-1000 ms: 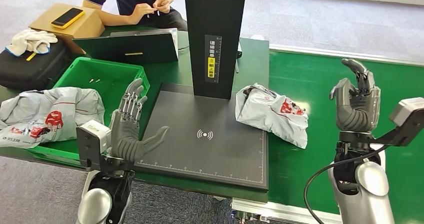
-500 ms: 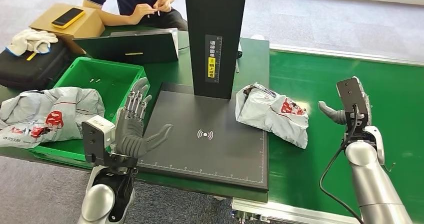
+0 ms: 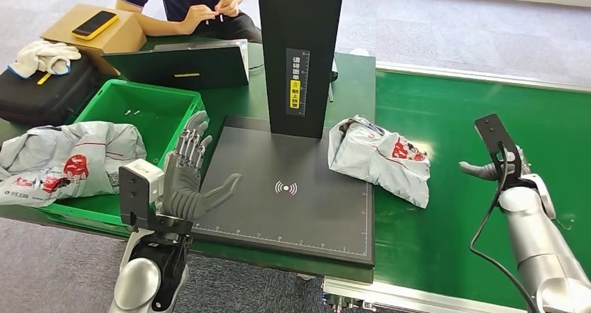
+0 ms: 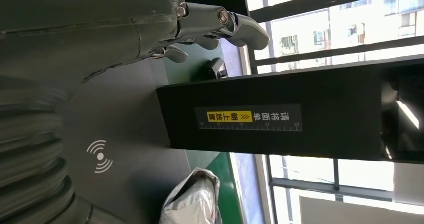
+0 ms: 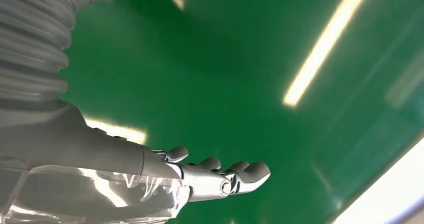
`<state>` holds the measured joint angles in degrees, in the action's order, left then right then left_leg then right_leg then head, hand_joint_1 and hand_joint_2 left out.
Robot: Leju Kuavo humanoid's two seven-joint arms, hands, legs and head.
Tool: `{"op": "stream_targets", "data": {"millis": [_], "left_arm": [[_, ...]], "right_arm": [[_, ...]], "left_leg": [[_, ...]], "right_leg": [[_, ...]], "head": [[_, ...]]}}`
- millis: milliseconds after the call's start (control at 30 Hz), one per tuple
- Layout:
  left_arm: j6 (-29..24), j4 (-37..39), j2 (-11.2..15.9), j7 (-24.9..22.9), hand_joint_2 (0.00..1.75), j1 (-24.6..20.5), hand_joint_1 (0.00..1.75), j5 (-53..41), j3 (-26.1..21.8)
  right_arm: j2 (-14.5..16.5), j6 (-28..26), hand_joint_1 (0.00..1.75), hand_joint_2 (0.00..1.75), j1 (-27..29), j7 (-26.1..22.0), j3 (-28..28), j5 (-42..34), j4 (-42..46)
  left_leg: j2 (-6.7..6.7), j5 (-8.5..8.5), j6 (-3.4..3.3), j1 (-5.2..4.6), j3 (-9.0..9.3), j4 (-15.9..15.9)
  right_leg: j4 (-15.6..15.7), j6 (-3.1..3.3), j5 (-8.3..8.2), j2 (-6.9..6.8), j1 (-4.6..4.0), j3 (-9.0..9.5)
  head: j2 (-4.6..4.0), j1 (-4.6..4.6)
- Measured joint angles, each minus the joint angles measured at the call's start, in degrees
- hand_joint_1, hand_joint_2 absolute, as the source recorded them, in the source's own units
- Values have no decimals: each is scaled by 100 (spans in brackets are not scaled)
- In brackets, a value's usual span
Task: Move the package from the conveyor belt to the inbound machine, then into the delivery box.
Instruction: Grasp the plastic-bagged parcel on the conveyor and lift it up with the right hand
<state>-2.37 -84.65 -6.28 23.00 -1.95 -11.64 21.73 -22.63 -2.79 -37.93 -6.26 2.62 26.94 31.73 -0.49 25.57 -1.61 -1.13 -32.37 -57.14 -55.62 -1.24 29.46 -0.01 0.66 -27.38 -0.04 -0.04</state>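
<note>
The package (image 3: 380, 157) lies partly on the black machine (image 3: 293, 194), partly on the green belt (image 3: 474, 118). The left hand (image 3: 187, 180) and right hand (image 3: 491, 165) are spread and hold nothing.

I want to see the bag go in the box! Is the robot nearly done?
Not yet. The package lies half on the inbound machine, half on the conveyor belt. The left hand and right hand are open, holding nothing. Scanning and the delivery box remain.
</note>
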Motion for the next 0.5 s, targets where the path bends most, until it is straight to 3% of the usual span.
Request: {"op": "stream_targets", "data": {"millis": [100,500], "left_arm": [[-10,0,1,-5,175,25,0,-18,-20],[51,-76,-1,-52,175,112,0,-169,-66]], "right_arm": [[19,367,0,175,-6,-342,55,-144,-164],[133,990,0,175,28,-837,125,-342,-472]], "left_leg": [[-1,0,0,0,-1,0],[-1,0,0,1,-2,1]], "right_leg": [[0,0,0,-1,0,-1],[0,0,0,-1,-1,-2]], "head": [[1,-1],[1,-1]]}}
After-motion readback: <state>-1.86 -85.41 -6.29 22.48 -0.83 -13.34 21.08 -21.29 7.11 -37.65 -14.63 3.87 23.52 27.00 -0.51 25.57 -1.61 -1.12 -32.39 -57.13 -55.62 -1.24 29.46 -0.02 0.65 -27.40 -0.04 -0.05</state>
